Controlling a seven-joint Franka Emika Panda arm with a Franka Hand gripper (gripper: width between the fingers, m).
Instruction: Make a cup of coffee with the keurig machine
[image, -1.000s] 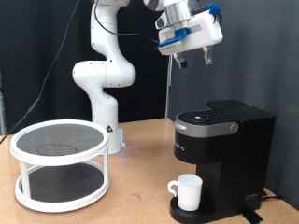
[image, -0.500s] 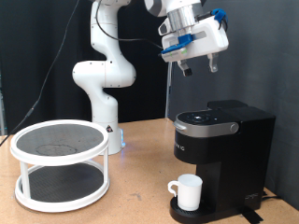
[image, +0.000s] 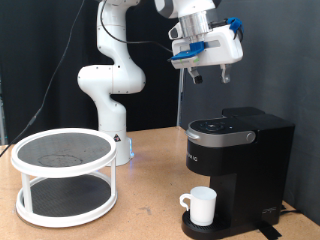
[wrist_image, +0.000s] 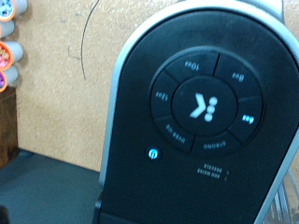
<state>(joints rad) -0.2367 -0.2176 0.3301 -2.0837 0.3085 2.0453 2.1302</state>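
Exterior view: the small white ceramic mug (image: 201, 205) already stands on the round drip base of the boxy black Keurig coffee maker (image: 238, 160), lower right of the frame on the wooden table (image: 140, 220); the lid is shut. The claw (image: 210, 68) hangs empty, fingers apart, well above the machine in the upper right. Brewing, judging by this, is not visibly begun. Wrist view: the round button ring (wrist_image: 202, 105) and a lit power button (wrist_image: 154, 153) show close up, with coffee pods (wrist_image: 6, 56) at the frame's left edge.

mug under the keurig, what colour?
Plain white cup, seen best in the exterior view.
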